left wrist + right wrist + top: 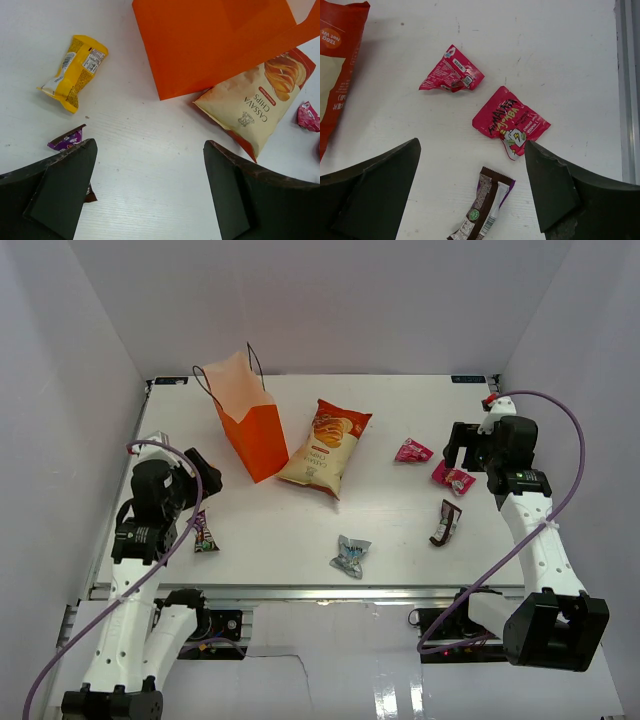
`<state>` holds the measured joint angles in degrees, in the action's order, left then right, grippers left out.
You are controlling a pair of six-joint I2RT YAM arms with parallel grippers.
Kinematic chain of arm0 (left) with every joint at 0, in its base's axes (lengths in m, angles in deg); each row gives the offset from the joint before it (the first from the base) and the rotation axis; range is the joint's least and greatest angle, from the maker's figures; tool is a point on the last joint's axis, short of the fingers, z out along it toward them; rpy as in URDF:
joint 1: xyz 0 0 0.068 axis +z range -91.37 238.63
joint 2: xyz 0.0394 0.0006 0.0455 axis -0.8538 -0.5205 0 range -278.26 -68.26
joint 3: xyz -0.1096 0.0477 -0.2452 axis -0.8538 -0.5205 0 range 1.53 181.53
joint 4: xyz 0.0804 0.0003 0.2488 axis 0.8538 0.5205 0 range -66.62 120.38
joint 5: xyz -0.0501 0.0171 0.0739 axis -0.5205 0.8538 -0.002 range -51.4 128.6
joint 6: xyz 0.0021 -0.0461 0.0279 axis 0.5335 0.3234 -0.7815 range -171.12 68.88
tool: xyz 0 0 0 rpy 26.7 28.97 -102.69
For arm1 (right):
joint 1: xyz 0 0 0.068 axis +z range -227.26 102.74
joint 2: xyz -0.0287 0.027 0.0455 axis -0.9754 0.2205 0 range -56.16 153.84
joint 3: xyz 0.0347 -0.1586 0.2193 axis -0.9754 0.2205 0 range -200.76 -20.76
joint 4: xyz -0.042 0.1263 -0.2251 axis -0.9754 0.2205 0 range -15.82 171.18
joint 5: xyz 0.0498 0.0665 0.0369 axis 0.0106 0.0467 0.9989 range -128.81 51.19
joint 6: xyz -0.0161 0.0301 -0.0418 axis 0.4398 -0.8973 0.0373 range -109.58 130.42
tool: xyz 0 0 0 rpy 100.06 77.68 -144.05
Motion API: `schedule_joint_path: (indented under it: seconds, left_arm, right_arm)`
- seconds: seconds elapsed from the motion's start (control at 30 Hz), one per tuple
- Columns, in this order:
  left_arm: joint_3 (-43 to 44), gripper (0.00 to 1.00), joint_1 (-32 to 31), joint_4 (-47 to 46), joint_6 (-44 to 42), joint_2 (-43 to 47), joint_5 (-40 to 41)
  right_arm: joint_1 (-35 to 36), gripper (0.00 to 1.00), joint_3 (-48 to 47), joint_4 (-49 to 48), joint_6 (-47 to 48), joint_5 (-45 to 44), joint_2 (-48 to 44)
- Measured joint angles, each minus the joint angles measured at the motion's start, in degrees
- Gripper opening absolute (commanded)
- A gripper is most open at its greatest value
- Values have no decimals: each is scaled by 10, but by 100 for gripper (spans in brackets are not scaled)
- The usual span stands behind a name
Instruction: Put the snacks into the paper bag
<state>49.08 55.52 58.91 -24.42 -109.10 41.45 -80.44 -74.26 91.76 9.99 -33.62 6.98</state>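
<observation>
Packet (pixel 67 140) partly hidden behind left fingers (pixel 59 196).

Orange paper bag (pixel 258 440); cream, orange-red chip bag (pixel 325 450); yellow packet (pixel 74 72); silvery-blue packet (pixel 351 555)

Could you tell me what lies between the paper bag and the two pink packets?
The chip bag lies there, plain in the top external view.

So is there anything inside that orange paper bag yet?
The top view shows only the pale inner wall of the paper bag, with no snack visible against it. The bottom is hidden behind the orange front wall, so I cannot say that it is empty.
</observation>
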Motion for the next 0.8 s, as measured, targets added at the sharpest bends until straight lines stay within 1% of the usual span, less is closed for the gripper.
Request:
schedule_joint_path:
  seconds: [0.13,0.23,0.33,0.47,0.53,0.6,0.7,0.8]
  left_arm:
    - [1,98,0,-5,-14,-28,3]
    - [5,98,2,-16,-31,-71,16]
    - [14,98,16,-34,-41,-132,18]
    - [34,98,65,-72,-42,-236,5]
    - [43,98,89,-90,-42,-290,-4]
    - [59,98,106,-106,-46,-351,-15]
    - [104,98,114,-112,-62,-449,-33]
    - [155,94,113,-116,-79,-534,-38]
  right_arm:
    - [0,90,0,-1,0,30,0]
    - [-1,90,0,2,46,87,0]
    - [0,90,0,21,118,171,1]
    - [5,90,-13,94,240,287,28]
    - [8,90,-16,121,280,320,52]
    - [9,90,-16,144,310,341,76]
    - [9,91,-14,168,344,370,102]
    - [9,91,-13,178,371,391,105]
